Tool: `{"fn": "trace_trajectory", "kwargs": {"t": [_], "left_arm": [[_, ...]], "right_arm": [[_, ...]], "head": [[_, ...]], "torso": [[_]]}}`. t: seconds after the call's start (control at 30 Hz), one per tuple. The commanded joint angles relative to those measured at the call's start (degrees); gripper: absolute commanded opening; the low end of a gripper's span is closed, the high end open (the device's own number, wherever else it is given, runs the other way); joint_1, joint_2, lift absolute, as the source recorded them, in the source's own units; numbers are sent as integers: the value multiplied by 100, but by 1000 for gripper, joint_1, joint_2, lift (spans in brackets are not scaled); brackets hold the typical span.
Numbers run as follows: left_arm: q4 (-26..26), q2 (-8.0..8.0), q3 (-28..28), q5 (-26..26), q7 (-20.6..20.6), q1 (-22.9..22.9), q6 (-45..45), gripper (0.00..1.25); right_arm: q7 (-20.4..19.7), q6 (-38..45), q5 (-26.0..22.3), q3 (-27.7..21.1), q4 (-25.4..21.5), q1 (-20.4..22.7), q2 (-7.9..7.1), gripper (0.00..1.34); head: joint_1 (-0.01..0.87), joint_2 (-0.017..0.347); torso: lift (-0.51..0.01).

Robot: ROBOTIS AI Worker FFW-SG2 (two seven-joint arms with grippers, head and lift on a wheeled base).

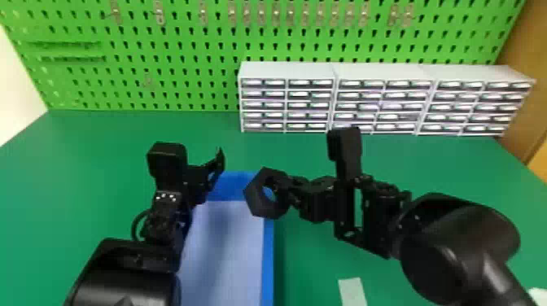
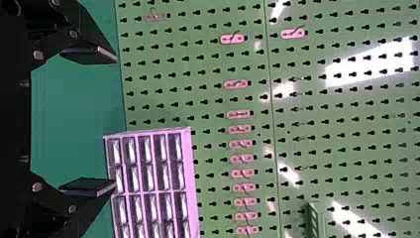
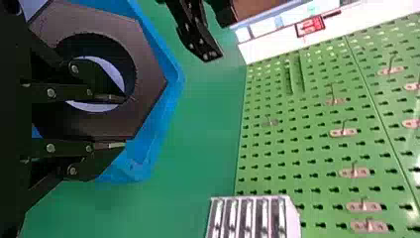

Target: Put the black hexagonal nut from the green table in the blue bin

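My right pincer (image 1: 285, 194) is clamped on the wall of the black hexagonal nut (image 1: 255, 198), one finger through its hole, held up near the blue bin's (image 1: 267, 260) far right corner. The bin, pale-floored, sits on the green desk (image 1: 309, 260); my left pincer (image 1: 216, 167) stands with fingers apart near its far left corner. Drawer cabinets (image 1: 287, 71) at the back: contents indistinct.

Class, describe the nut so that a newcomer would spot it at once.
On the green table, find the blue bin. In the head view, the nut shows against its far right corner, held by the right hand. Unlike the jointed black hand gripping it, the nut is a plain, dark, six-sided ring with a big round hole.
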Motion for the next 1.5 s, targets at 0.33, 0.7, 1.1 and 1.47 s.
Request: {"fn": "trace_trajectory", "kwargs": {"t": [0.33,0.7,1.1,1.47], "left_arm": [[0,-15,70,9,0,5,-26,879],[0,-15,149,35,0,14,-53,879],[0,-15,264,9,0,22,-105,879],[-158,-15,501,-9,88,49,-140,876]], "right_arm": [[423,82,-267,525,339,-440,-32,250],[529,90,-478,859,524,-624,-102,250],[722,82,-478,1035,638,-756,-111,250],[775,90,-478,1052,647,-774,-120,250]], "head": [[657,57],[657,57],[657,57],[657,57]], "torso": [[-95],[-95],[-95],[-95]]}}
